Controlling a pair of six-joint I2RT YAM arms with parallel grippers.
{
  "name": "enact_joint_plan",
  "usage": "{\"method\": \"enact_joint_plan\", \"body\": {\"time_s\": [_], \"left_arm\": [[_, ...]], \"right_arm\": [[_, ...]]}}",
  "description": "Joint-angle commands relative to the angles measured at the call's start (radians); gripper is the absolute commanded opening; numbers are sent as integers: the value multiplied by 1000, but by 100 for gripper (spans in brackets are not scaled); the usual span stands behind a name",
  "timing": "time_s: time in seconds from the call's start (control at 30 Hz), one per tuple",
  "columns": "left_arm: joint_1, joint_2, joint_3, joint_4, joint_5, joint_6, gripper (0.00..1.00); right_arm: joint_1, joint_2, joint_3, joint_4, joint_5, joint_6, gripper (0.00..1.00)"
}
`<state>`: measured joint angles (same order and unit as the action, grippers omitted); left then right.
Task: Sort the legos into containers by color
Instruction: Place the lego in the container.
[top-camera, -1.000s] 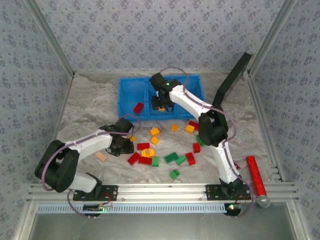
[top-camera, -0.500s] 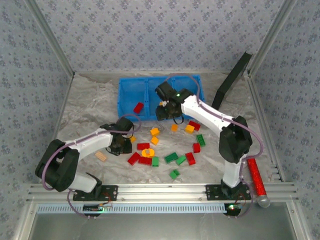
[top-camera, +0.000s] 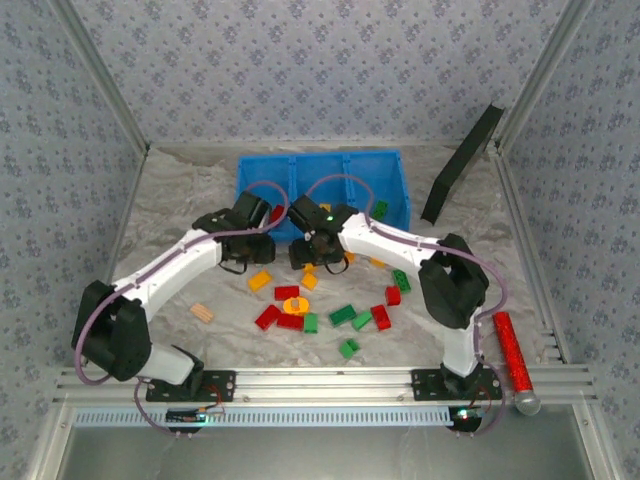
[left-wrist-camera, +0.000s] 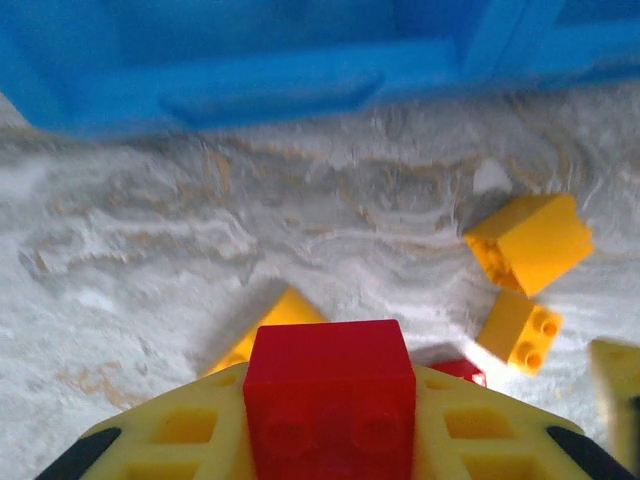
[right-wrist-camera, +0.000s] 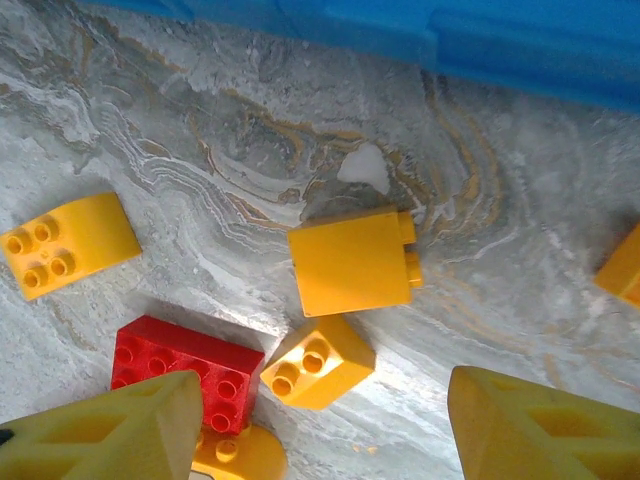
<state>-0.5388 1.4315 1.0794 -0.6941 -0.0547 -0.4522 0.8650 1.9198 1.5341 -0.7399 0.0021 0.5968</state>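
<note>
Overhead first: bright blue three-compartment plastic bin (top-camera: 320, 157) at the far side, with small red, orange-yellow and green plastic bricks (top-camera: 345, 315) scattered on the marbled table (top-camera: 170, 230) before it. Left gripper (top-camera: 262, 218) hovers by the bin's near wall, right gripper (top-camera: 308, 260) over the pile. Left wrist: yellow fingers (left-wrist-camera: 170, 440) clamped on a small red brick (left-wrist-camera: 330, 400). Right wrist: fingers (right-wrist-camera: 110, 430) spread wide, and an orange-yellow brick (right-wrist-camera: 318, 362) lies between them.

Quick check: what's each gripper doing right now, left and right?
Left gripper: shut on a red brick.
Right gripper: open, holding nothing, above a small yellow brick.
</note>
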Motion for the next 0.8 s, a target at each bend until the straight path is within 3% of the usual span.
{"method": "enact_joint_plan", "body": {"time_s": [0.0,0.17,0.43,0.77], "left_arm": [[32,56,90,44,-105,103,27],[106,178,222,145,-100,148,26],[129,433,417,148,-128,195,26],[138,592,450,167,-87,177,31]], "right_arm": [[10,34,15,2,-23,88,68],[11,65,29,-18,-43,117,68],[37,100,27,-59,-33,149,68],[48,130,6,-80,-11,203,66]]}}
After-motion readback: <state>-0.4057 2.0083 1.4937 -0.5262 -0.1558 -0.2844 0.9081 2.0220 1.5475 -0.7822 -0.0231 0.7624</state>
